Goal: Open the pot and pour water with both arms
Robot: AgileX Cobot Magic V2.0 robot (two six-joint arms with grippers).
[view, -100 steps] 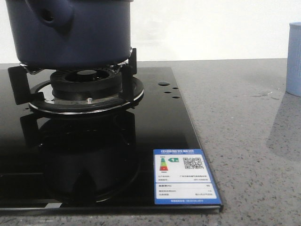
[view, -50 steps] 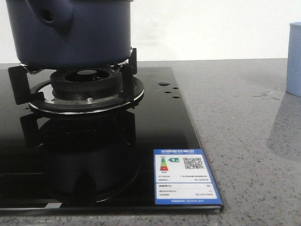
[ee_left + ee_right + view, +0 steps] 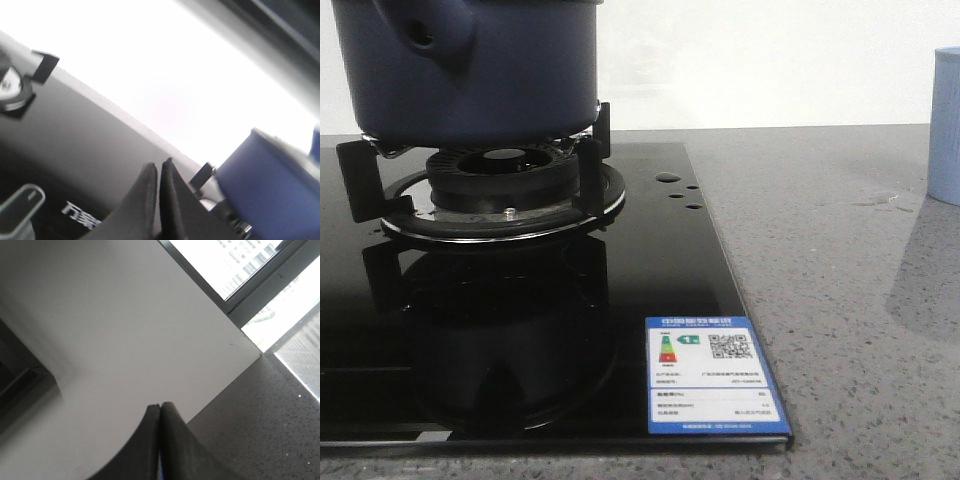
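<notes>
The dark navy-blue pot [image 3: 470,65] stands on the gas burner [image 3: 505,190] at the upper left of the front view, its stubby holed side handle [image 3: 425,35] facing me. Its top is cut off by the frame, so any lid is out of view. The pot also shows in the left wrist view [image 3: 272,185], blurred, beside my left gripper [image 3: 159,167], which is shut and empty and apart from it. My right gripper [image 3: 161,407] is shut and empty, facing a white wall and grey counter. Neither gripper shows in the front view.
The black glass cooktop [image 3: 650,270] carries a blue energy label [image 3: 712,375] at its front right corner. A pale blue cup [image 3: 945,125] stands at the right edge on the grey speckled counter [image 3: 840,300]. A window [image 3: 260,270] shows in the right wrist view.
</notes>
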